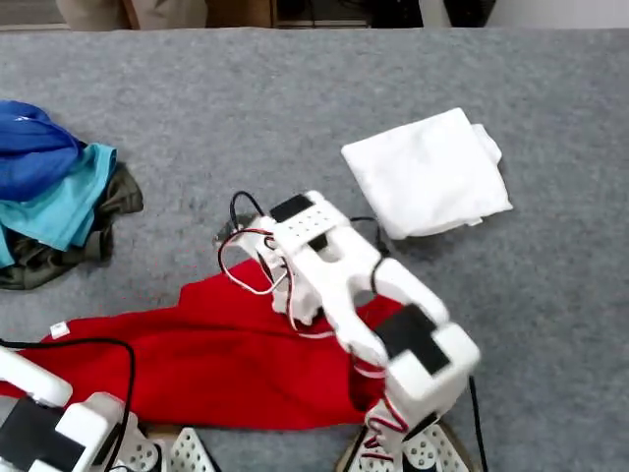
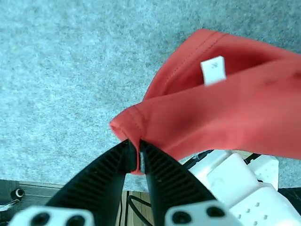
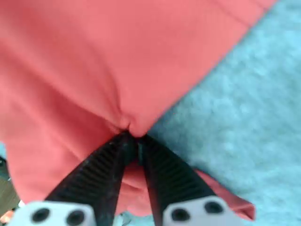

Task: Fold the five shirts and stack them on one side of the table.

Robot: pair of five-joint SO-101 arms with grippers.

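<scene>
A red shirt (image 1: 187, 359) lies spread along the near side of the grey table. My left gripper (image 2: 138, 157) is shut on a hemmed corner of the red shirt (image 2: 225, 117), beside its white label (image 2: 213, 69), at the near left. My right gripper (image 3: 134, 143) is shut on a pinched fold of the red shirt (image 3: 108, 61); its white arm (image 1: 354, 285) hangs over the shirt's right part. A folded white shirt (image 1: 428, 172) rests at the back right. Blue, teal and dark olive shirts lie in a heap (image 1: 49, 192) at the left edge.
Bare grey felt (image 1: 246, 108) covers the table between the heap and the white shirt. The arm bases (image 1: 177, 452) stand at the near edge. Red and black cables (image 1: 246, 261) loop off the right arm.
</scene>
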